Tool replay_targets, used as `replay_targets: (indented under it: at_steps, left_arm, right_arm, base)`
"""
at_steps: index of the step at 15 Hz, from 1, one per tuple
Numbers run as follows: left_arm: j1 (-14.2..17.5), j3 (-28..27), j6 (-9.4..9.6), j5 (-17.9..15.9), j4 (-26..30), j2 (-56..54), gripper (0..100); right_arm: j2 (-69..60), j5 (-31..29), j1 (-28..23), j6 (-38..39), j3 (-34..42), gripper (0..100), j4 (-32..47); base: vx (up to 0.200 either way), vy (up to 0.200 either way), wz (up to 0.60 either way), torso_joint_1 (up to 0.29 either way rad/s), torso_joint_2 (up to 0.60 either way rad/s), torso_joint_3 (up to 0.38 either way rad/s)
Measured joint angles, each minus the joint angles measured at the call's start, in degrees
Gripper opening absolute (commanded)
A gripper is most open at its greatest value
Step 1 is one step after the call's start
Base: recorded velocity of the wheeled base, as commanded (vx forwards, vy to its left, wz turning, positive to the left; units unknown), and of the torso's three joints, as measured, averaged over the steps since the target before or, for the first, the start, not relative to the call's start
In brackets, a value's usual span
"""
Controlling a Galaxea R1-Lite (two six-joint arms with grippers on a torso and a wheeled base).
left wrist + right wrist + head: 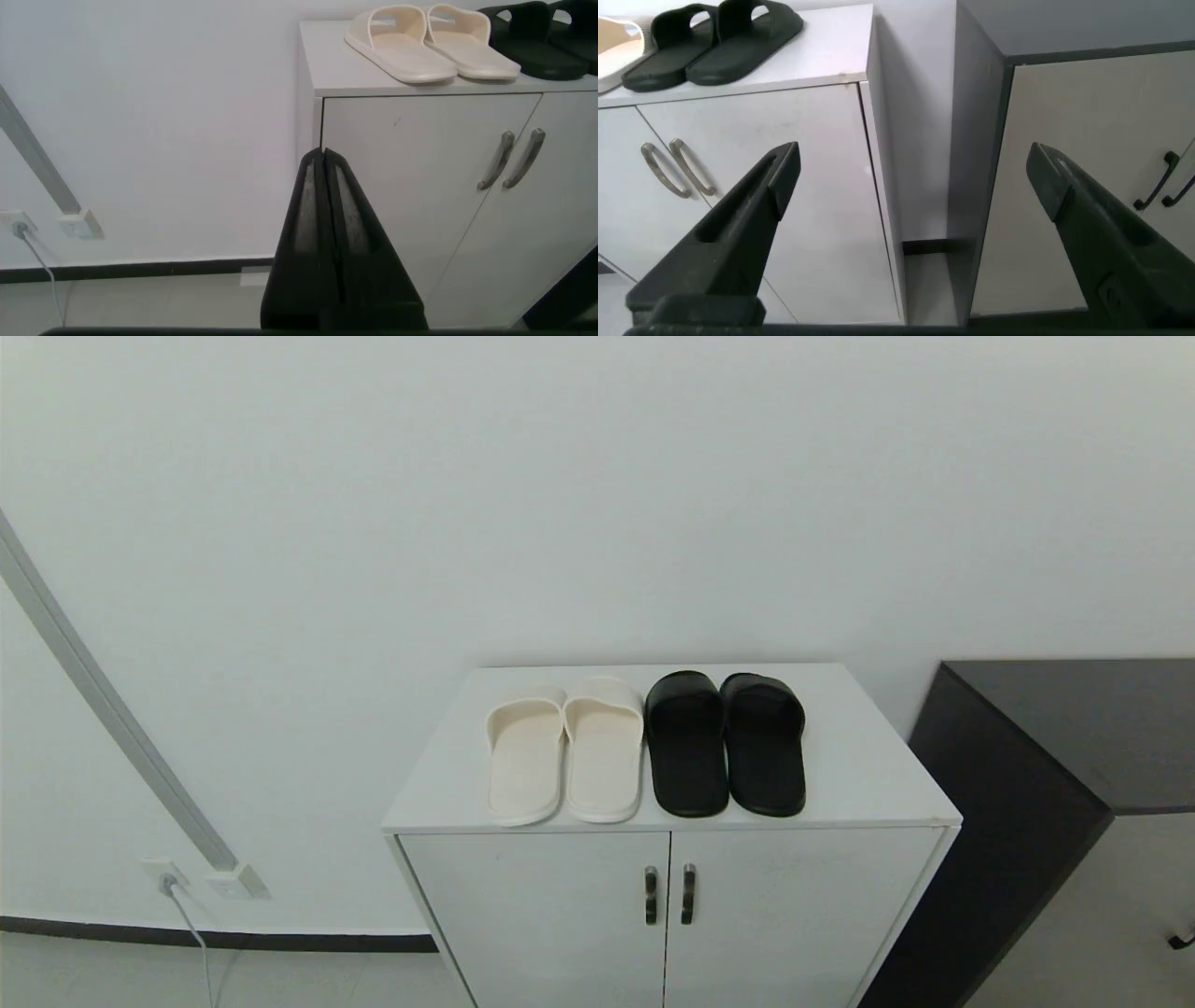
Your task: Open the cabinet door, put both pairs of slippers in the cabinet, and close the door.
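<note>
Cabinet top (868, 756) bears slippers (605, 756), well beyond left gripper (324, 155).

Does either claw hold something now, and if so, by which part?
Nothing is held. The left claw is shut on nothing; the right claw is open and empty. The white slippers and black slippers lie on the cabinet.

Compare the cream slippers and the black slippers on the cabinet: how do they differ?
Colour: the cream slippers are pale, the black slippers dark. Place: the cream slippers sit above the left door, the black slippers above the right door. Shared: both pairs lie side by side, soles down on the cabinet top, straps toward the wall, heels near the front edge.
</note>
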Motion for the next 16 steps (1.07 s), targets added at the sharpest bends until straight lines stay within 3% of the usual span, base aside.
replay_targets:
  at_steps: [8, 11, 16]
  left_arm:
    - [0.0, 0.0, 0.00, 0.0, 0.0, 0.0, 0]
    - [0.0, 0.0, 0.00, 0.0, 0.0, 0.0, 0]
    - [0.1, 0.0, 0.00, -0.1, 0.0, 0.0, 0]
  right_arm:
    - [0.1, 0.5, 0.1, -1.7, -0.3, 100, 0.2]
    - [3.2, 0.9, 0.2, -1.0, -4.9, 100, 0.2]
    - [9.0, 5.1, 0.2, -0.8, -5.3, 100, 0.5]
  base:
    - [0.000, 0.000, 0.00, 0.000, 0.00, 0.000]
    - [0.000, 0.000, 0.00, 0.000, 0.00, 0.000]
    - [0.000, 0.000, 0.00, 0.000, 0.00, 0.000]
